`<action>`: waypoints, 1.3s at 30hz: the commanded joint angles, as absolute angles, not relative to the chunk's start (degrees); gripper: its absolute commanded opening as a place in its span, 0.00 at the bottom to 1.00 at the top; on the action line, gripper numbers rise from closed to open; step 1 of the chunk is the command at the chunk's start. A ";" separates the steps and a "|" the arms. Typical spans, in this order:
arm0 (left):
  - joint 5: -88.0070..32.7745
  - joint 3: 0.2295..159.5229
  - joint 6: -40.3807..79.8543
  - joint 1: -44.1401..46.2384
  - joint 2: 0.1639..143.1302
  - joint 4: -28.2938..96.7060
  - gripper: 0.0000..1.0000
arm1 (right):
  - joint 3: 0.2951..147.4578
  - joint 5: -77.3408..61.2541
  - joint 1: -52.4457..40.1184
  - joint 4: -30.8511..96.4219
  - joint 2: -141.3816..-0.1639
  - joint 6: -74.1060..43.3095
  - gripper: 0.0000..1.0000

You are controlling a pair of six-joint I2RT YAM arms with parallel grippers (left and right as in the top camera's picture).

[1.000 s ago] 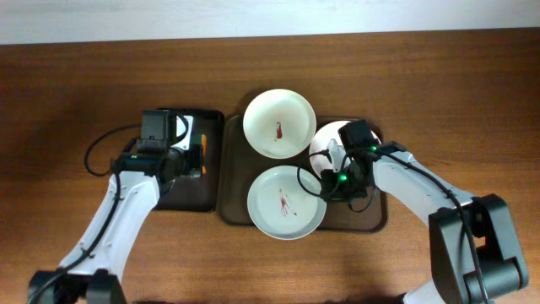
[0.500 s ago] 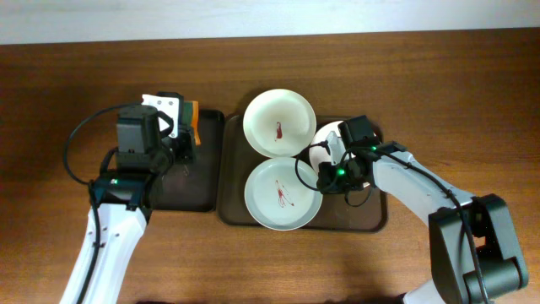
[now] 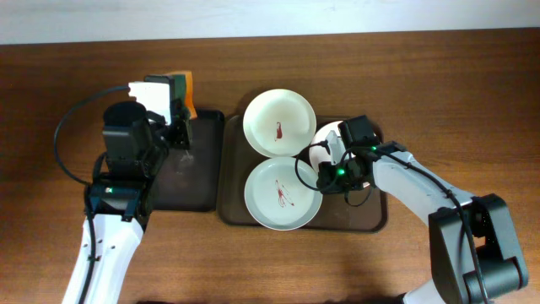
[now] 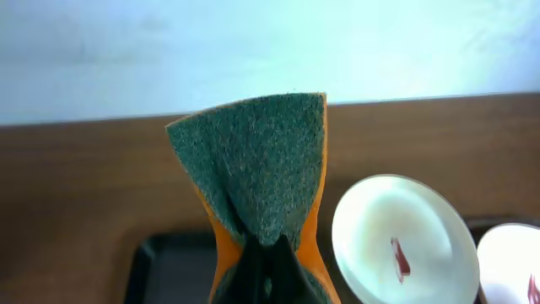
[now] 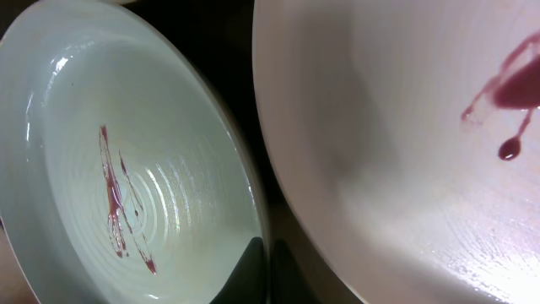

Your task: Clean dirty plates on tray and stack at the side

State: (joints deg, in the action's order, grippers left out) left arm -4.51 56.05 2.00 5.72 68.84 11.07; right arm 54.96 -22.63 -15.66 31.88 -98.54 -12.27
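Observation:
Three pale plates lie on the dark brown tray point(image 3: 364, 216). The back plate point(image 3: 279, 122), the front plate point(image 3: 283, 194) and the right plate point(image 3: 331, 135) each carry a red smear; my right arm partly covers the right plate. My right gripper point(image 3: 324, 175) is shut on the front plate's right rim, one finger inside and one outside, as the right wrist view shows point(image 5: 270, 272). That view shows the front plate point(image 5: 126, 169) beside the right plate point(image 5: 405, 143). My left gripper point(image 4: 268, 272) is shut on a folded orange and green sponge point(image 4: 261, 169), held high above the table.
A smaller black tray point(image 3: 181, 173) lies left of the brown tray, under my left arm; it also shows in the left wrist view point(image 4: 164, 270). The back plate point(image 4: 403, 241) overhangs the brown tray's back rim. A pale wall runs behind the table's far edge.
My left gripper has lifted the sponge off the black tray and carried it up and toward the back. My right gripper shifted the front plate slightly toward the back, then held still.

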 commanded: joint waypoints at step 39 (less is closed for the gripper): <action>-4.69 56.58 2.26 5.87 67.81 -1.32 0.00 | 55.79 -23.35 -16.12 31.18 -98.89 -12.97 0.04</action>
